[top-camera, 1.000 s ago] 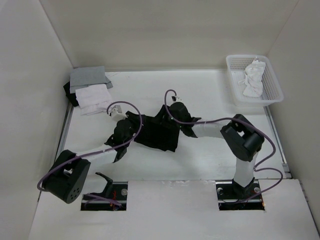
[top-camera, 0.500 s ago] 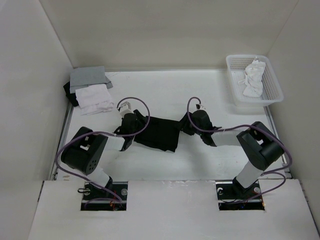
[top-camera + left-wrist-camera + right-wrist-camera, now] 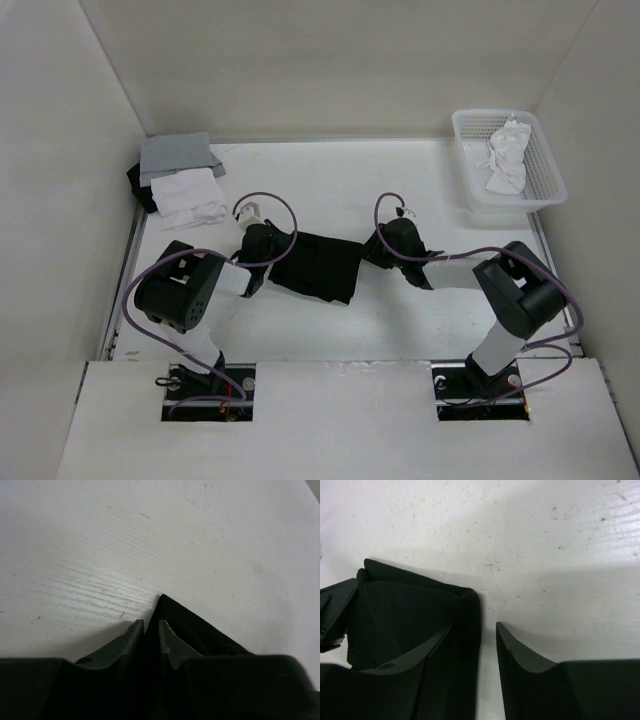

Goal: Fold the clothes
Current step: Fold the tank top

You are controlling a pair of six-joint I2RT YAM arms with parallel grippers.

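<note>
The clothes (image 3: 320,265), a black top, lie in a folded, roughly rectangular bundle at the middle of the table. My left gripper (image 3: 268,248) is at the bundle's left end. In the left wrist view its gripper (image 3: 150,622) has the fingers drawn close together, with a pointed corner of the black fabric (image 3: 172,615) pinched between them. My right gripper (image 3: 385,245) is at the bundle's right end. In the right wrist view that gripper (image 3: 474,626) is partly open. One finger (image 3: 415,655) lies over the clothes (image 3: 405,610), the other finger (image 3: 520,655) is on the bare table.
A white basket (image 3: 551,193) holding a crumpled white cloth (image 3: 505,155) stands at the back right. At the back left lie a grey fabric piece (image 3: 178,155) and a small white cloth (image 3: 188,200) on something black (image 3: 138,185). Walls close in three sides.
The right gripper moved outward from over the bundle to its right end. The left arm moved down, and its jaws closed on the fabric corner.
</note>
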